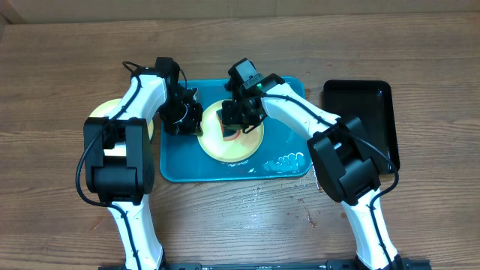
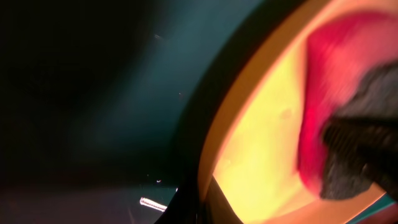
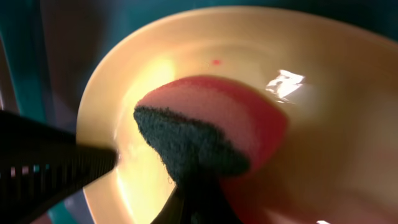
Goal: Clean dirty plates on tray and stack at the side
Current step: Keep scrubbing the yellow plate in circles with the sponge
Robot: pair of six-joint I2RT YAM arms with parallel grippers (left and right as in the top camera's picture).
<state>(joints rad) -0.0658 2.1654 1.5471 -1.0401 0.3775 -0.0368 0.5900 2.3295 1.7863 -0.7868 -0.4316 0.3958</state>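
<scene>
One pale yellow-green dirty plate (image 1: 225, 148) lies on the turquoise tray (image 1: 289, 97). My left gripper (image 1: 195, 124) is shut on this plate's left rim (image 2: 217, 124); its dark fingers straddle the rim at the bottom of the left wrist view. Over the plate's middle, my right gripper (image 1: 240, 120) is shut on a red sponge (image 3: 236, 118) whose soft red side presses onto the plate (image 3: 336, 93). The sponge (image 2: 336, 93) also fills the right of the left wrist view. A second pale plate (image 1: 96, 115) rests on the table to the left, partly under my left arm.
A narrow black tray (image 1: 364, 105) sits on the wooden table to the right of the turquoise one. A patch of foamy water (image 1: 289, 161) lies in the turquoise tray's front right corner. My left gripper shows as a black shape (image 3: 50, 171) beside the plate.
</scene>
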